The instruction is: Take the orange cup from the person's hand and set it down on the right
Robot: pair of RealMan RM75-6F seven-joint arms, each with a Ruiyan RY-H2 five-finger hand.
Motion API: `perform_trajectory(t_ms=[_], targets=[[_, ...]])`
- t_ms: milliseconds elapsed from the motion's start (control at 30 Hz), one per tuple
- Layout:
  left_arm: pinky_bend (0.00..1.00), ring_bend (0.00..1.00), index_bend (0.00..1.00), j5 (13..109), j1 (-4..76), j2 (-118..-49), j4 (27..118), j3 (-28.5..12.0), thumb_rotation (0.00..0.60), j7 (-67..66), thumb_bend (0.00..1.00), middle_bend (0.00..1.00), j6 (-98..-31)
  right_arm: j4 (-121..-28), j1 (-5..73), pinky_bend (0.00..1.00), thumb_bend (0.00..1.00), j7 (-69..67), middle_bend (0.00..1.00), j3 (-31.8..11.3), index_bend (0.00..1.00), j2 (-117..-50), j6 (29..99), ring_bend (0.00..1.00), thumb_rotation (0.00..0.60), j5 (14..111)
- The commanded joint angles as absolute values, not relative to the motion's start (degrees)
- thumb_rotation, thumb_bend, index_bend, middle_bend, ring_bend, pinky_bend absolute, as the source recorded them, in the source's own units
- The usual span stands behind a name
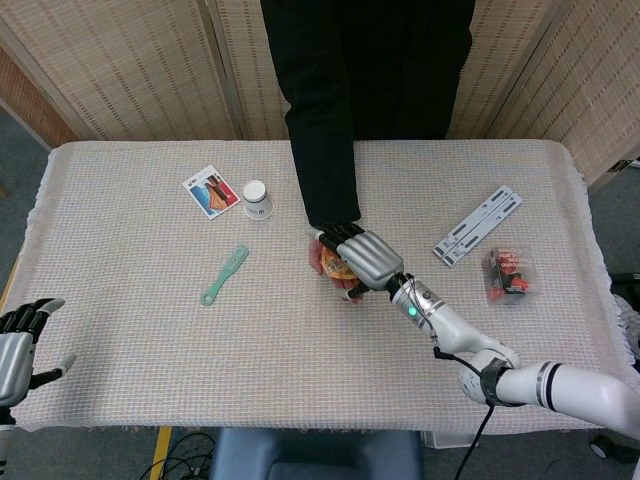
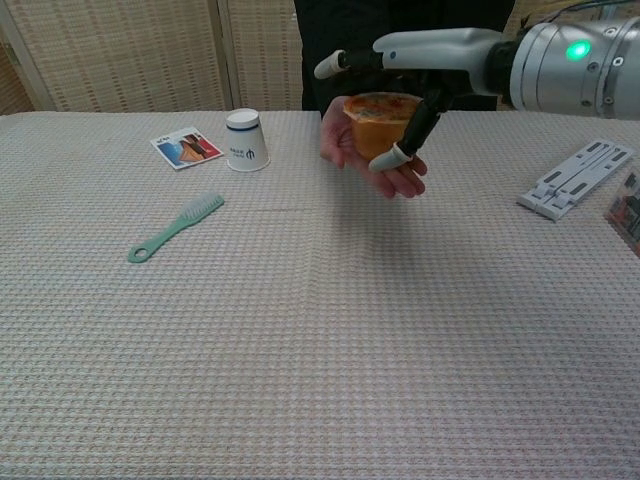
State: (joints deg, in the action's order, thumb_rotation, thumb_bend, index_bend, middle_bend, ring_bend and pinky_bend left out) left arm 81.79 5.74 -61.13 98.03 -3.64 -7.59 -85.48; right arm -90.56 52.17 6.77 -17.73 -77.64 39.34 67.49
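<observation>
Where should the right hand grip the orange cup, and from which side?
Grip the cup around its side wall, from its free right side. It stands upright on the person's palm, so the bottom and left are blocked. The right hand is already there.
</observation>
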Motion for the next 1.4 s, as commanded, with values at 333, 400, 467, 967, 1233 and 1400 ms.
perform_trajectory(t_ms=[333, 400, 467, 967, 1233, 1400], targets=[[0.24, 0.20, 0.23, 81.5, 5.1, -61.3, 97.3, -3.4, 0.600, -6.8, 0.22, 0.23, -85.6, -88.4, 52.3, 0.54, 0.51, 11.9, 0.35, -16.3, 0.36, -82.0, 47.9, 0.32, 0.600, 67.5], [0.24, 0.20, 0.23, 81.7, 5.2, -61.4, 97.4, -3.5, 0.600, -6.9, 0.22, 0.23, -85.6, -88.9, 51.6, 0.57, 0.53, 12.0, 0.36, -16.1, 0.39, -81.6, 49.5, 0.34, 0.600, 67.9], [0.24, 0.20, 0.23, 81.9, 5.3, -61.4, 97.4, -3.5, 0.600, -6.9, 0.22, 0.23, -85.5, -89.8, 50.9, 0.59, 0.53, 11.5, 0.37, -15.9, 0.41, -80.8, 50.6, 0.36, 0.600, 68.5], [0.24, 0.20, 0.23, 82.2, 5.6, -61.7, 98.0, -3.8, 0.600, -7.8, 0.22, 0.23, -85.4, -90.0, 42.6, 0.60, 0.53, 6.5, 0.38, -9.8, 0.41, -70.3, 52.7, 0.37, 0.600, 70.4], [0.24, 0.20, 0.23, 82.6, 5.9, -61.7, 98.8, -4.1, 0.600, -8.9, 0.22, 0.23, -85.5, -79.4, 43.8, 0.60, 0.53, 4.3, 0.35, -8.3, 0.41, -77.6, 47.4, 0.37, 0.600, 68.6], [0.24, 0.20, 0.23, 82.3, 5.8, -61.6, 98.9, -4.1, 0.600, -9.2, 0.22, 0.23, -85.4, -74.0, 44.7, 0.59, 0.53, 2.9, 0.33, -7.9, 0.41, -81.9, 45.5, 0.36, 0.600, 69.2]])
